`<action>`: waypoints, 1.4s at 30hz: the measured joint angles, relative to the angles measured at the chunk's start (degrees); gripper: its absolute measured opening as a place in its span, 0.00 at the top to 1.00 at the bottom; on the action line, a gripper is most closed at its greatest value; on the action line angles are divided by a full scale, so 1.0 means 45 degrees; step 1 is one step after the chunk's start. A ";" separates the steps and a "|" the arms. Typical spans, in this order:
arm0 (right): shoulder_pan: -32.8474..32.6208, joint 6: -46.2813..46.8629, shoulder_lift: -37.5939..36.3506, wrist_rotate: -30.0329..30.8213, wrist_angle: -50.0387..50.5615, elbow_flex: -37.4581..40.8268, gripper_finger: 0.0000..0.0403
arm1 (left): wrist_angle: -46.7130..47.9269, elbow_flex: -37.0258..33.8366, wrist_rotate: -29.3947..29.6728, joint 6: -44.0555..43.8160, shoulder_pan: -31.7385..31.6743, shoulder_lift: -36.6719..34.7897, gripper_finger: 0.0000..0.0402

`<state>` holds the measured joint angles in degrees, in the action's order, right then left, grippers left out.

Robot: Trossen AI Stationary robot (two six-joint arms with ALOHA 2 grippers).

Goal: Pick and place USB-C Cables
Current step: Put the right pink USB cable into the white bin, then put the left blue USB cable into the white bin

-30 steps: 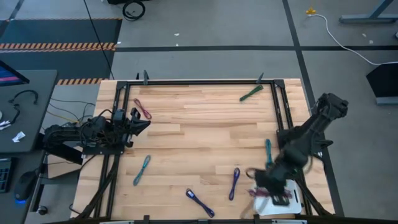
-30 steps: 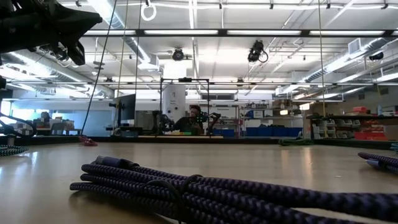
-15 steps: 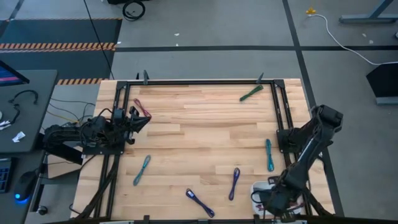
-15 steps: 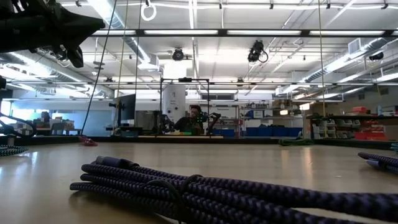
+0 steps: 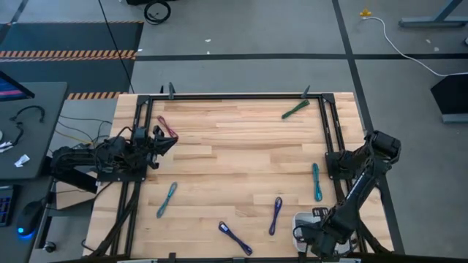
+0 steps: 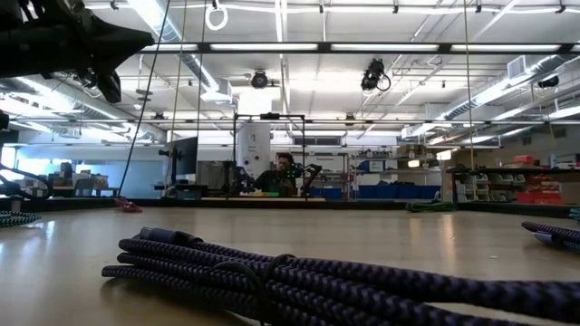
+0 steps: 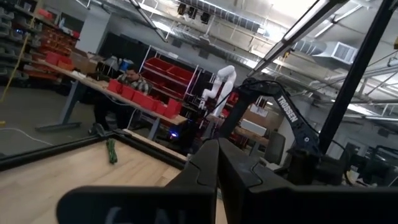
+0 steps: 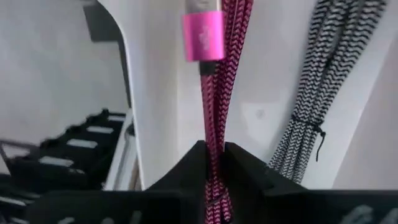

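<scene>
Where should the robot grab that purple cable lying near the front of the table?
Probably at the middle of the purple cable, coming straight down. It lies flat as a narrow bundle, running nearly front to back, so fingers closing across its thin width should catch every strand; nothing lies beside it.

The table [image 5: 234, 146] bears six cables spread well apart. One cable [image 5: 295, 109] lies near the far right corner, another cable [image 5: 167, 128] near the far left, just beside the left gripper [image 5: 162, 141], which hangs over the table's left edge. A third cable [image 5: 316, 181] lies along the right side. Three lie toward the near edge: a fourth cable [image 5: 167, 199] at left, a fifth cable [image 5: 235, 237] in the middle, a sixth cable [image 5: 275, 215] right of it. At the near right corner sits a tray [image 5: 301, 220], with the right gripper [image 5: 316, 237] above it, clamped on a seventh cable [image 8: 214, 118]. In the tray, beside that one, lies an eighth cable [image 8: 311, 106].
</scene>
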<state>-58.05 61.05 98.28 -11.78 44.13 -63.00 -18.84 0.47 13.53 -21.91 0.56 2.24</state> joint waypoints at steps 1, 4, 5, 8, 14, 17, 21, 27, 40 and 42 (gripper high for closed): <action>-0.0092 0.0266 -0.0080 0.0076 -0.0007 -0.0005 0.82 | 0.0090 -0.0002 -0.0001 0.0000 0.0000 0.0000 0.98; -0.0414 0.1004 -0.0396 0.0083 0.0003 -0.0005 0.71 | 0.0181 -0.0001 -0.0001 0.0000 0.0000 0.0029 0.98; -0.0506 0.1225 -0.0565 0.0076 0.0007 -0.0005 0.68 | 0.0133 0.0000 0.0003 -0.0001 0.0000 0.0097 0.98; -0.0692 0.1704 -0.1366 0.0073 0.0005 -0.0007 0.58 | 0.0671 0.0242 -0.0001 -0.0008 0.0000 0.0473 0.98; -0.0314 0.3071 -0.4113 0.0657 0.0872 -0.0015 0.50 | 0.3890 0.2724 -0.0003 0.0010 0.0000 0.2777 0.98; 0.0488 0.3391 -0.5870 0.1786 0.1518 -0.0019 0.51 | 0.5827 0.4712 -0.0005 -0.0002 0.0000 0.4739 0.98; 0.2043 0.2682 -0.7964 0.3881 0.2342 -0.0024 0.53 | 0.8706 0.7688 -0.0007 -0.0005 0.0000 0.7761 0.98; 0.4841 -0.0668 -0.9573 0.7498 0.2488 -0.0024 0.53 | 1.4219 1.2244 -0.0015 -0.0462 -0.0005 1.1788 0.98; 0.8886 -0.9857 -0.8386 0.6527 -0.4856 0.0367 0.59 | 2.0312 1.3649 -0.4385 -0.2532 0.0383 1.3124 0.84; 0.9201 -1.0219 -0.8317 0.6167 -0.6497 0.1064 0.60 | 2.0390 1.2897 -0.4733 -0.3298 0.0628 1.2468 0.79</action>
<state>-16.65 15.07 60.85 15.97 14.89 -58.21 72.91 58.50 -7.77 -36.75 3.39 58.35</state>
